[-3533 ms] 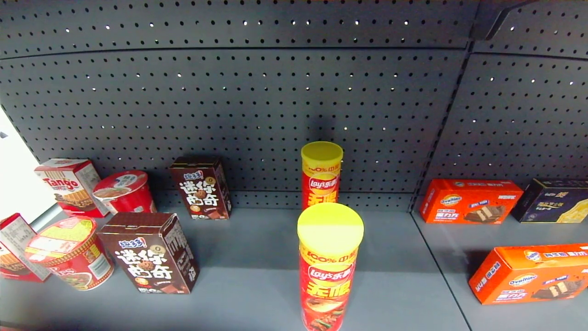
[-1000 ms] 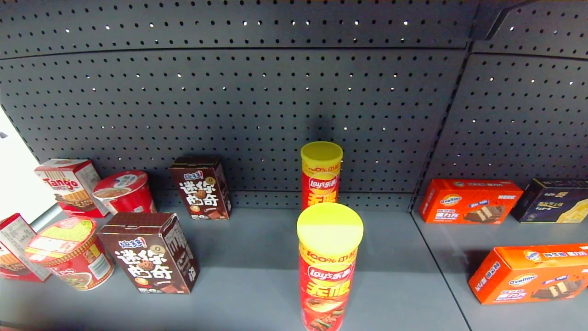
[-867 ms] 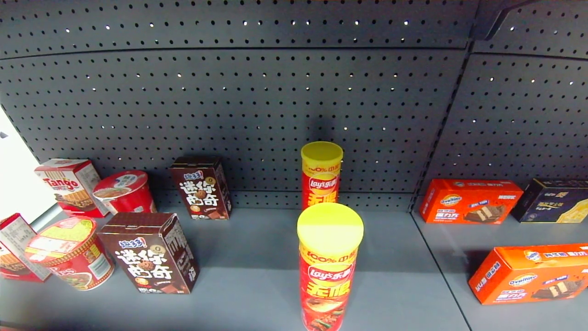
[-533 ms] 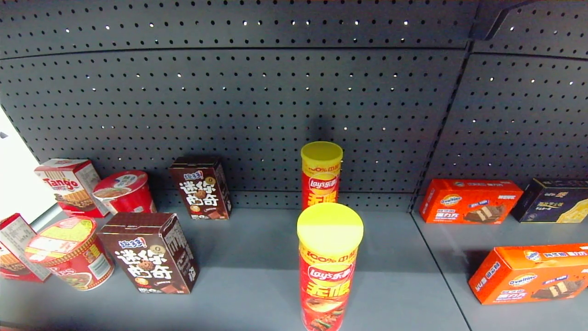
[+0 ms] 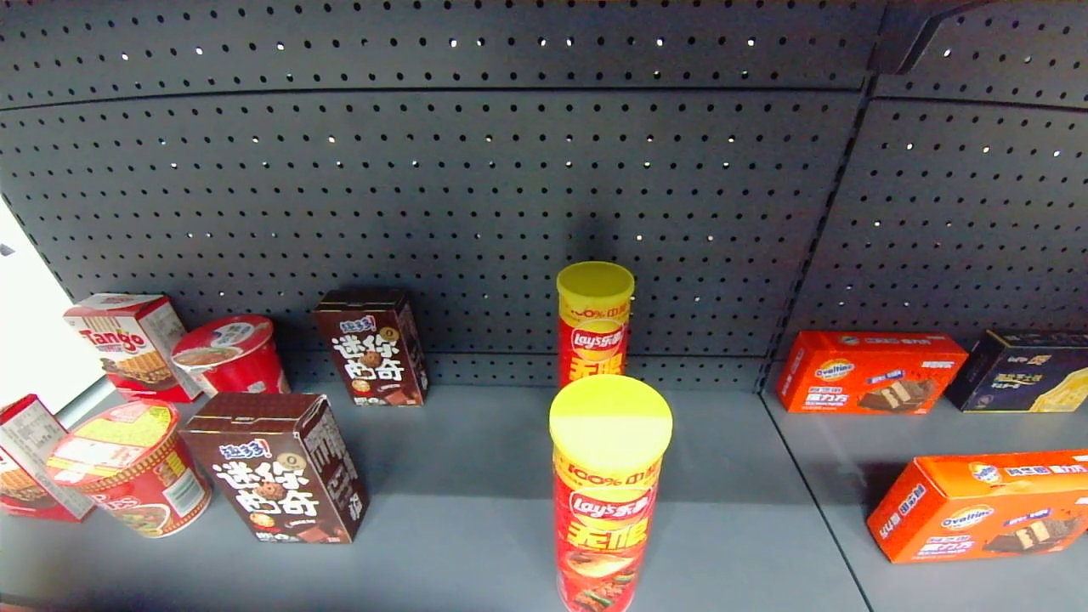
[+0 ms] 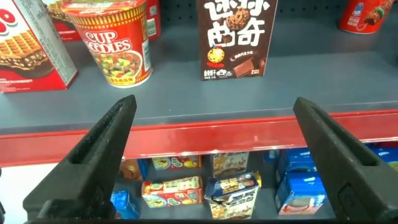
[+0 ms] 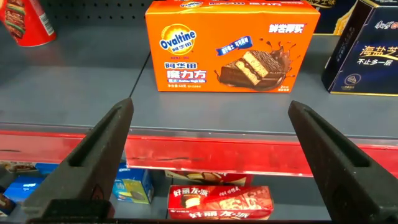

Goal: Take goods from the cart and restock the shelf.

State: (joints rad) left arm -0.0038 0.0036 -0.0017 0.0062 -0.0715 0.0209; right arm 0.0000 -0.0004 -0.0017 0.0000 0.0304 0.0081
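Stillness across the last few secs: nothing on the grey shelf (image 5: 476, 476) has shifted and the head view has held steady. Goods stand as before: front chip can (image 5: 608, 501) upright mid-shelf w/ rear chip can (image 5: 595, 323) behind it by the pegboard back; brown biscuit boxes (image 5: 280, 467) and cup noodles (image 5: 127, 467) on robot's L; orange boxes (image 5: 977, 506) on the R-hand bay. L wrist view: left end effector (image 6: 213, 102) released, fingers spread wide w/ nothing btwn them, held just in front of the shelf's red front edge (image 6: 205, 134), facing a cup and a brown box. R wrist view: right end effector (image 7: 210, 104) likewise released and empty, facing an orange box by the same red edge. Meaning for task, as a judgement: no item is in hand and no placing is under way, so this reads as a pause btwn placements; bare patches remain either side of the cans, so restocking looks unfinished, and the next step prob. calls for fetching another item from the cart.
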